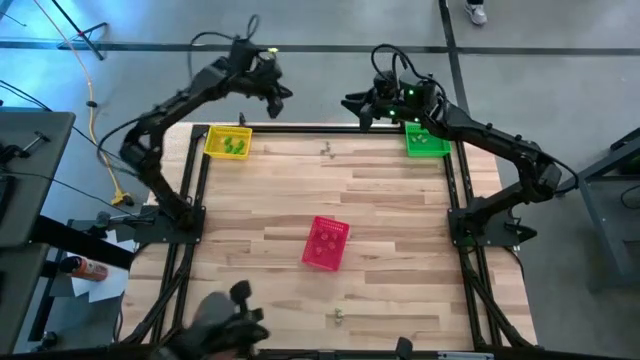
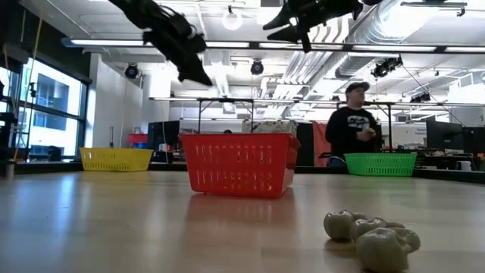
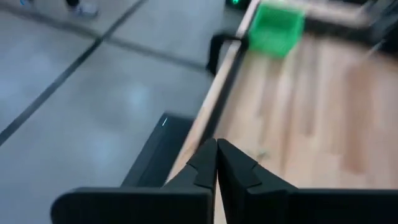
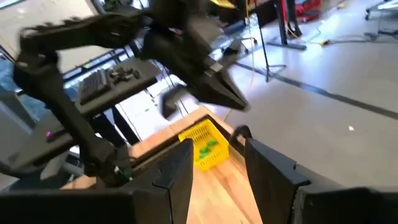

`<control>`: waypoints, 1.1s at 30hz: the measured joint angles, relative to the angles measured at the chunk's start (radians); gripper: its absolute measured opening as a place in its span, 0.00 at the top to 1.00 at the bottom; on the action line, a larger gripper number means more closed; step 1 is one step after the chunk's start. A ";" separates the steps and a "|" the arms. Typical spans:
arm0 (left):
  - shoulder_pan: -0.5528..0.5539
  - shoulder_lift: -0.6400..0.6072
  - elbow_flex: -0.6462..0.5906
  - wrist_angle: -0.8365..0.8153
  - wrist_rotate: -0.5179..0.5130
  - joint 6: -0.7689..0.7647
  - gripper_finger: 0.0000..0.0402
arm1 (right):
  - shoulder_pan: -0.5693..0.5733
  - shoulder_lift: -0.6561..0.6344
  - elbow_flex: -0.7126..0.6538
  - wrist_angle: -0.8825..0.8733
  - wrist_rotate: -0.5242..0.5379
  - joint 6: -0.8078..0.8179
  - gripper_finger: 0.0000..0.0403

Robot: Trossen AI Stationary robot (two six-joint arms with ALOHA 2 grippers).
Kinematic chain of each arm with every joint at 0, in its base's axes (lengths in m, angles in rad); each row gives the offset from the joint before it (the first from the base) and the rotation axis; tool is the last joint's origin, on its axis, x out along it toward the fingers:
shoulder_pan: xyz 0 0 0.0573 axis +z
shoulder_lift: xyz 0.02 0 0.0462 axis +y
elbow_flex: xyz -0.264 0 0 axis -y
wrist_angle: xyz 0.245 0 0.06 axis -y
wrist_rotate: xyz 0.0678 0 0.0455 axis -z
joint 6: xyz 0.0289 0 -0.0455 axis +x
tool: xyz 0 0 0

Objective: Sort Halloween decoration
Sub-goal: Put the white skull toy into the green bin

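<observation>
The high view looks straight down on the whole bench (image 1: 380, 200). The low view sits at bench level, facing across. Both share the red basket (image 2: 239, 163).

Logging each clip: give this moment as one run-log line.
left gripper: shut, raised past far edge | right gripper: open, raised | yellow basket: green trinkets inside

Red basket (image 2: 239, 163) mid-table; pale trinkets (image 2: 371, 235), possibly decorations, lie nearest the camera.
</observation>
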 joint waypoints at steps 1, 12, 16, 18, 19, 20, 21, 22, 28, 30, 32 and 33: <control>0.004 -0.037 -0.044 0.041 0.028 -0.024 1.00 | -0.004 0.000 -0.004 -0.010 0.008 -0.001 0.65; -0.076 -0.495 -0.771 0.835 0.079 -0.493 1.00 | -0.064 0.048 -0.065 -0.055 0.107 0.135 0.68; -0.138 -0.592 -0.848 0.936 -0.078 -0.587 1.00 | -0.095 0.165 -0.066 -0.078 0.054 0.167 0.85; -0.160 -0.621 -0.850 0.929 -0.114 -0.613 1.00 | -0.107 0.239 -0.065 -0.077 -0.001 0.167 0.96; -0.172 -0.630 -0.850 0.932 -0.131 -0.627 1.00 | -0.112 0.277 -0.064 -0.076 -0.023 0.169 0.97; -0.184 -0.638 -0.850 0.932 -0.144 -0.643 1.00 | -0.115 0.316 -0.064 -0.076 -0.036 0.180 0.97; -0.195 -0.643 -0.850 0.931 -0.159 -0.657 1.00 | -0.118 0.355 -0.064 -0.076 -0.050 0.192 0.96; -0.206 -0.648 -0.850 0.929 -0.172 -0.669 1.00 | -0.121 0.394 -0.064 -0.077 -0.067 0.196 0.96; -0.258 -0.655 -0.850 0.927 -0.184 -0.679 1.00 | -0.122 0.565 -0.064 -0.078 -0.142 0.294 0.99; -0.262 -0.656 -0.850 0.928 -0.184 -0.679 1.00 | -0.122 0.585 -0.064 -0.076 -0.131 0.308 1.00; -0.262 -0.656 -0.850 0.927 -0.184 -0.677 1.00 | -0.124 0.588 -0.063 -0.073 -0.114 0.335 1.00; -0.262 -0.656 -0.850 0.927 -0.184 -0.672 1.00 | -0.128 0.589 -0.062 -0.074 -0.114 0.357 1.00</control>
